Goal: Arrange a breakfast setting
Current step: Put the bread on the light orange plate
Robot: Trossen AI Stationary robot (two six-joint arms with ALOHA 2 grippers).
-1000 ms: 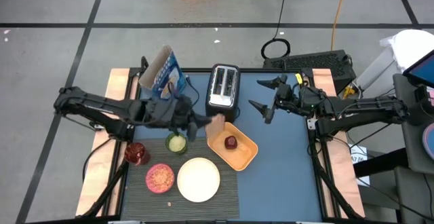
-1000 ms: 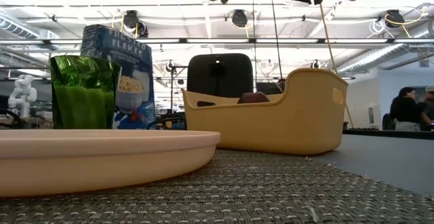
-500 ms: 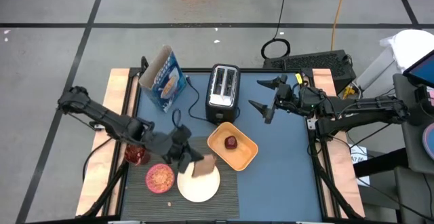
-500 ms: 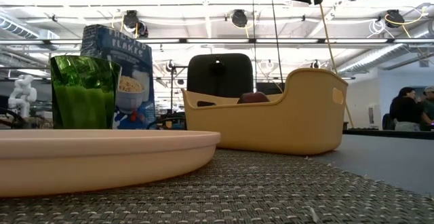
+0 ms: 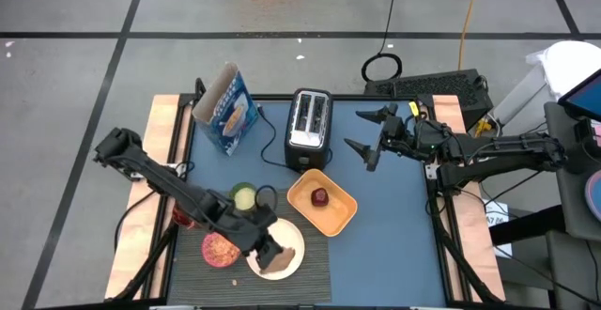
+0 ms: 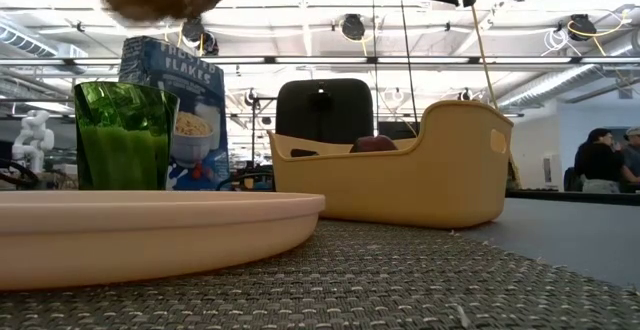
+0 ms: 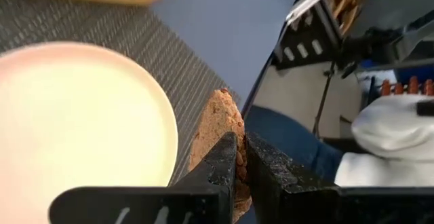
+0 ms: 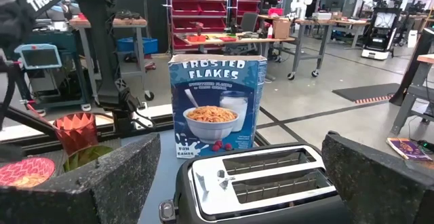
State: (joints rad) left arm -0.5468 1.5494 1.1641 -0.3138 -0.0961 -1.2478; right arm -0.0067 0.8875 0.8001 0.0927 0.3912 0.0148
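Your dark ribbed placemat [image 5: 202, 268] lies at the table's front left corner, carrying the round white plate [image 5: 255, 261], the pink bowl [image 5: 220, 249] to the plate's left, and the small green cup [image 5: 244, 197] at the mat's back edge. Your left gripper [image 5: 279, 258] hangs over the plate, jaws clamped on the toast slice [image 7: 215, 132]. Your right gripper [image 5: 362, 133] waits near the table's back edge, right of the toaster [image 5: 309, 128], jaws wide apart.

My left end effector [image 5: 273, 255] holds toast [image 5: 282, 259] over the plate [image 5: 261, 265]; the bowl [image 5: 218, 250] sits left, the cup [image 5: 244, 197] behind.
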